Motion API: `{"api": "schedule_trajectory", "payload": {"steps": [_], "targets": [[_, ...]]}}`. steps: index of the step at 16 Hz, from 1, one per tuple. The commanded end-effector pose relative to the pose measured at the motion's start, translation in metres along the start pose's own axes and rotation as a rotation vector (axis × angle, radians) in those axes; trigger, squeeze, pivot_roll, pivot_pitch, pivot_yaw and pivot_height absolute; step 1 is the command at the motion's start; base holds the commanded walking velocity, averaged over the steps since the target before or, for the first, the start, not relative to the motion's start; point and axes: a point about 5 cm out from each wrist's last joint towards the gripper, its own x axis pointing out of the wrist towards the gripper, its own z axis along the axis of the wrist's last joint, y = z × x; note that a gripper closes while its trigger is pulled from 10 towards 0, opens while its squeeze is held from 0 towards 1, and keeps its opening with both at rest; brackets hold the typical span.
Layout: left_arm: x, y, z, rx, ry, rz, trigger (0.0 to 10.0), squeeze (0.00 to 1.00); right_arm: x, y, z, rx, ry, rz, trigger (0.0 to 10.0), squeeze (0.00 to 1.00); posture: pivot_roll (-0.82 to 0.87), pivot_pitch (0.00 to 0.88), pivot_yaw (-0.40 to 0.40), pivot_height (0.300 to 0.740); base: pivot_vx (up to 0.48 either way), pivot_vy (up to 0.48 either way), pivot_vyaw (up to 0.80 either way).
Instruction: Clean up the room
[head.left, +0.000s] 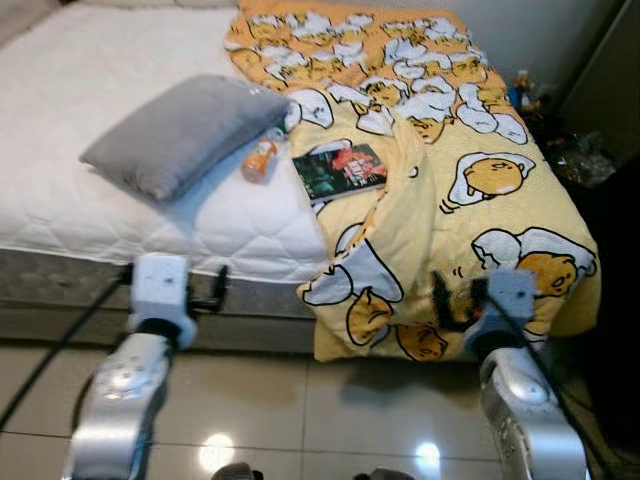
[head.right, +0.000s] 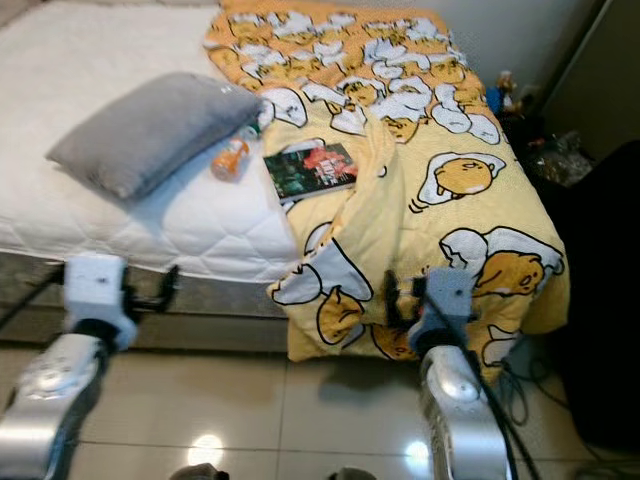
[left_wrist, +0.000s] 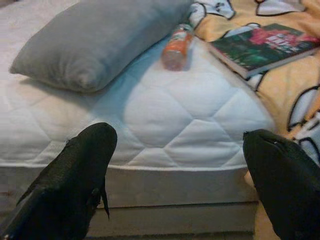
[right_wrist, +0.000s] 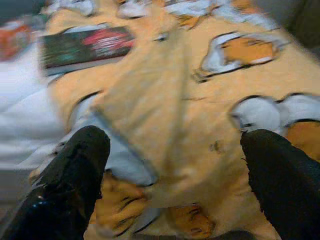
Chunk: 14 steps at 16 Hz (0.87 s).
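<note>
A yellow blanket (head.left: 440, 180) printed with egg cartoons lies rumpled over the bed's right half, its edge spilling toward the floor. On the white mattress (head.left: 90, 190) beside it lie an orange bottle (head.left: 260, 160) and a grey pillow (head.left: 180, 130). Left gripper (left_wrist: 175, 165) and right gripper (right_wrist: 175, 165) hover spread wide; right wrist view is blurred

This is a home bedroom, shown by a bed with a white quilted mattress (head.left: 120, 190), a grey pillow (head.left: 180, 130), a yellow cartoon-print blanket (head.left: 450, 180) with a book (head.left: 340, 170) on it, and a glossy tiled floor (head.left: 330, 410).
</note>
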Motion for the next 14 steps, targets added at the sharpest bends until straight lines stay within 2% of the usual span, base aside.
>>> {"api": "schedule_trajectory", "payload": {"steps": [1,2,3,6,7,8,10,12,13,14], "targets": [[-0.001,0.002,0.004,0.037,-0.013,0.004,10.0,1.0,0.0,0.001,0.002,0.042,0.003,0.063,10.0,0.1,0.13,0.119,-0.04,0.74,0.0,0.0,0.0],[-0.002,0.001,0.006,0.051,-0.029,-0.001,10.0,1.0,0.0,-0.001,0.002,0.054,-0.004,0.046,10.0,0.04,0.13,0.112,-0.038,0.74,0.0,0.0,0.0],[0.001,-0.01,0.016,-0.012,-0.072,-0.056,10.0,1.0,0.0,-0.016,0.01,0.1,-0.057,-0.072,10.0,0.0,0.11,0.107,-0.018,0.74,0.0,0.0,0.0],[0.013,-0.018,0.029,-0.027,-0.085,-0.073,10.0,1.0,0.001,-0.024,0.01,0.085,-0.025,-0.125,10.0,0.0,0.08,0.134,0.009,0.74,0.0,0.0,0.0],[0.013,-0.024,0.025,-0.052,-0.062,-0.107,10.0,1.0,-0.006,-0.02,0.008,0.143,-0.056,-0.073,10.0,0.0,0.09,0.087,0.012,0.74,0.0,0.0,0.0],[0.012,-0.027,0.025,-0.039,-0.072,-0.111,10.0,1.0,-0.004,-0.011,0.008,0.087,-0.044,-0.023,10.0,0.0,0.08,0.061,0.008,0.74,0.0,0.0,0.0],[0.016,-0.036,0.02,-0.066,-0.063,-0.12,10.0,1.0,0.002,0.003,0.007,0.086,-0.048,0.01,10.0,0.0,0.08,0.017,0.007,0.74,0.0,0.0,0.8],[0.018,-0.041,0.022,-0.102,-0.081,-0.09,10.0,1.0,0.006,0.005,0.013,0.057,-0.072,0.01,10.0,0.0,0.08,0.002,0.017,0.74,0.0,0.0,0.8],[0.02,-0.044,0.025,-0.131,-0.084,-0.085,10.0,1.0,0.009,0.003,0.018,-0.021,-0.102,-0.023,10.0,0.0,0.07,0.014,0.026,0.74,0.0,0.0,0.0],[0.021,-0.045,0.025,-0.123,-0.086,-0.1,10.0,1.0,0.009,0.001,0.022,-0.004,-0.128,-0.04,10.0,0.0,0.06,0.003,0.024,0.74,0.0,0.0,0.0]]}}
